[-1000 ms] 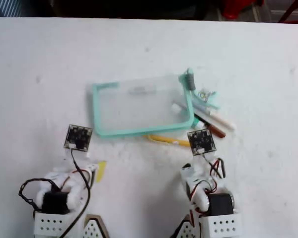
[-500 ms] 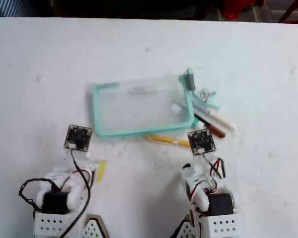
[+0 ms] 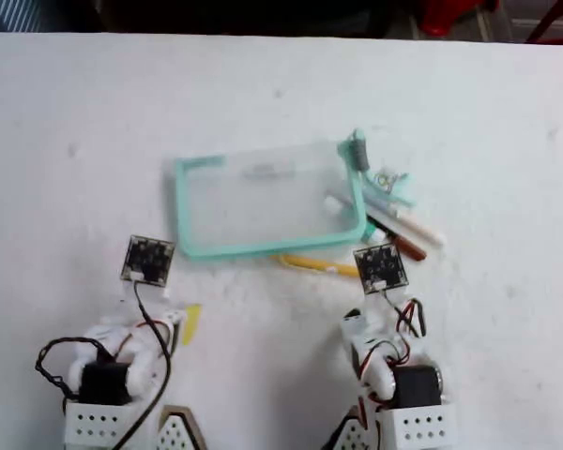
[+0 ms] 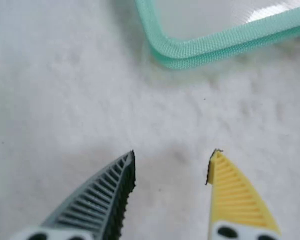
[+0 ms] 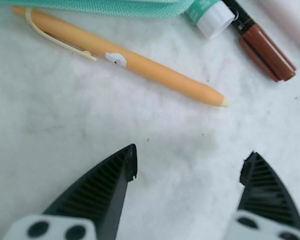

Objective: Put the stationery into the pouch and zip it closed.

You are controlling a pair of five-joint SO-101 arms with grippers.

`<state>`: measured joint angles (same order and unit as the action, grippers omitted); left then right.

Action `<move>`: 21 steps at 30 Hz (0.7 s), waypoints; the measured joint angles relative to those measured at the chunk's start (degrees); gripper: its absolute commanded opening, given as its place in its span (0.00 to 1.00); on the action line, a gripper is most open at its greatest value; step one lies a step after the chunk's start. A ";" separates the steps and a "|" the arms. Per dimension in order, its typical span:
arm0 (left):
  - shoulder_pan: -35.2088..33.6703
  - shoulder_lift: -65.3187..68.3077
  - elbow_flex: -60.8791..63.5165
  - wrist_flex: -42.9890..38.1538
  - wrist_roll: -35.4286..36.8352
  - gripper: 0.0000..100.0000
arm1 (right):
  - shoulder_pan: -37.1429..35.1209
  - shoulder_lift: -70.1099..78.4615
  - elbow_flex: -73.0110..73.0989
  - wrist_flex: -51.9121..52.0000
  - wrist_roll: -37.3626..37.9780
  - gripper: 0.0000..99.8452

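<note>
- Surface [image 3: 94,112]: white, carrying all the items and both arms.
- Pouch [image 3: 263,202]: clear with teal trim, lying flat near the middle of the surface, ahead of both arms. A grey zip pull [image 3: 358,152] sits at the far corner of the end nearer the right arm. Whether the zip is open or closed cannot be told.
- Stationery: every piece that can be seen lies against or near the pouch's edge on the right arm's side.
- Orange pen [image 5: 125,62]: lies on the surface just beside the pouch's near long edge, clip end close to the teal trim, tip pointing away from it.
- Brown marker [image 5: 262,50]: rests on the surface beyond the orange pen's tip, apart from it.
- Green-and-white capped item [image 5: 210,15]: lies beside the brown marker, at the pouch's corner.
- Pale pen [image 3: 422,230]: lies next to the brown marker, on its far side from the arm. Whether any of this cluster reaches inside the pouch cannot be told.
- Left pincer [image 4: 172,160]: one grey finger and one yellow, spread apart and holding nothing, over bare surface just short of the pouch's near corner.
- Right pincer [image 5: 191,152]: black fingers spread wide and holding nothing, over bare surface near the orange pen and not touching it.
</note>
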<state>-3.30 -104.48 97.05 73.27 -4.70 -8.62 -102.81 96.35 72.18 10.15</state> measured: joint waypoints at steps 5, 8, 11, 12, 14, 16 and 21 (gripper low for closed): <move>0.00 0.00 0.00 -0.70 0.00 0.25 | 0.00 0.00 0.00 -3.08 0.00 0.32; 0.00 0.00 0.00 -1.58 0.00 0.25 | 0.09 0.00 0.00 -7.74 0.00 0.33; 0.09 0.00 0.00 -2.02 0.00 0.25 | -0.26 0.00 0.00 -13.71 0.00 0.33; 0.26 0.00 0.00 -2.73 0.00 0.25 | -1.32 0.00 0.00 -16.44 0.00 0.33; 0.26 0.09 0.00 -6.42 0.00 0.25 | -3.60 0.00 0.00 -22.33 0.00 0.32; 0.26 0.09 0.00 -10.99 0.00 0.25 | -6.42 0.00 0.00 -27.25 0.00 0.32; 0.26 0.18 0.00 -15.03 0.00 0.25 | -10.02 0.00 0.00 -25.23 0.00 0.32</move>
<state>-3.03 -104.31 97.05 58.24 -4.70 -18.64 -102.81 96.35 46.95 10.15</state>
